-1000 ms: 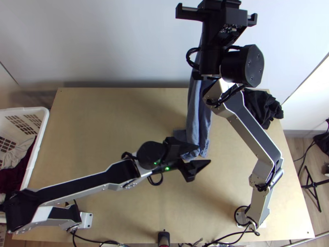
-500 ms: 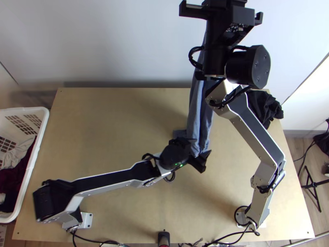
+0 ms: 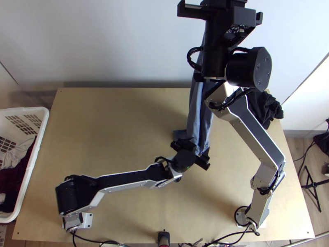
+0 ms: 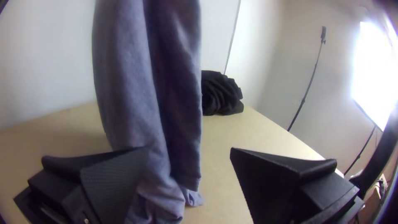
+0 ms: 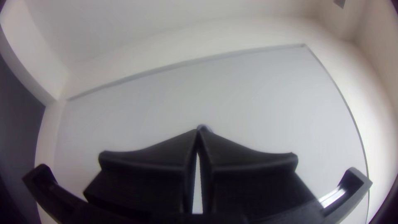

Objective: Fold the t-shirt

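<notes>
In the top view we have the blue-grey shirt (image 3: 200, 109) hanging in a long, narrow drop beside the right arm (image 3: 255, 133), its lower end gathered on the table (image 3: 123, 123). We take the height to be deliberate: held up like this, its own weight pulls the shirt straight before it is laid down. The left gripper (image 3: 197, 150) is at the low end, presumably to catch a second point there. At the far right corner lies a bunched black cloth (image 3: 263, 108), and at the left side stands a white basket (image 3: 38, 154) of clothes (image 3: 14, 177); we judge both to be set aside from the work. In the left wrist view we find the fingers wide apart with nothing clamped, one overlapping the shirt's lower folds, the other standing off from it. We would close only once the shirt is well between them, since a shallow pinch could slip or take a single layer. In the right wrist view the right gripper (image 5: 199, 132) has its fingers brought together at the tips, with a scrap of the shirt just showing there; a small hold, we think, suits hanging but may slip if the lower end is tugged. On the shirt we can make out no label or writing
</notes>
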`<state>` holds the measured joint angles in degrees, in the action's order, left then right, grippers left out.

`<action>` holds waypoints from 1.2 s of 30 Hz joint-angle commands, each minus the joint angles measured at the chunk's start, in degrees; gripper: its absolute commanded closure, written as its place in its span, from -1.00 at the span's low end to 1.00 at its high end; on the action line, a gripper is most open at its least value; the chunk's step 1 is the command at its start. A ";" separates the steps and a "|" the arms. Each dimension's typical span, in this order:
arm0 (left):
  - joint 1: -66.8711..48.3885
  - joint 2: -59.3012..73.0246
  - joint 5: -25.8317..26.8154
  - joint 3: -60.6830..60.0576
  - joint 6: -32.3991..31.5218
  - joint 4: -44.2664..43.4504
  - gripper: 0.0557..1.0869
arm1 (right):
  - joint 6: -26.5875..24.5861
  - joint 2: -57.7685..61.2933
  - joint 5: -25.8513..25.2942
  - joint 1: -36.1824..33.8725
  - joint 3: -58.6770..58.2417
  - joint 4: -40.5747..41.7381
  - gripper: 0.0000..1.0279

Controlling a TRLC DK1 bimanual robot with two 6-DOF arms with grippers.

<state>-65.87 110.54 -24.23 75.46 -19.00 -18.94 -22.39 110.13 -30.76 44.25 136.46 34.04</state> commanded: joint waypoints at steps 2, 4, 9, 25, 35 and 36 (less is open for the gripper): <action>-1.37 5.47 -2.93 3.29 0.81 -0.31 -0.85 | -0.02 -0.44 0.09 0.31 0.65 -0.20 0.95; -1.72 6.88 -3.11 4.17 1.25 -0.31 -0.85 | -0.02 -0.53 0.09 0.31 0.82 -0.29 0.95; -1.81 8.99 -4.25 4.87 2.48 -0.22 -0.85 | -0.11 -0.97 0.09 0.31 0.82 -0.38 0.95; -0.23 8.81 -11.63 6.54 7.14 0.57 0.93 | 0.24 -1.23 -0.09 -0.13 0.03 -0.56 0.95; -0.32 0.82 -11.10 2.85 8.19 2.50 0.93 | 0.07 -1.14 -1.05 -1.01 -0.85 -0.73 0.95; 0.12 -1.21 -10.31 1.97 8.28 3.21 0.93 | 0.07 -1.14 -1.05 -1.45 -0.94 -0.73 0.95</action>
<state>-66.70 116.36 -35.64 80.44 -11.25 -17.80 -22.28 108.99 -31.51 43.90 136.11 33.43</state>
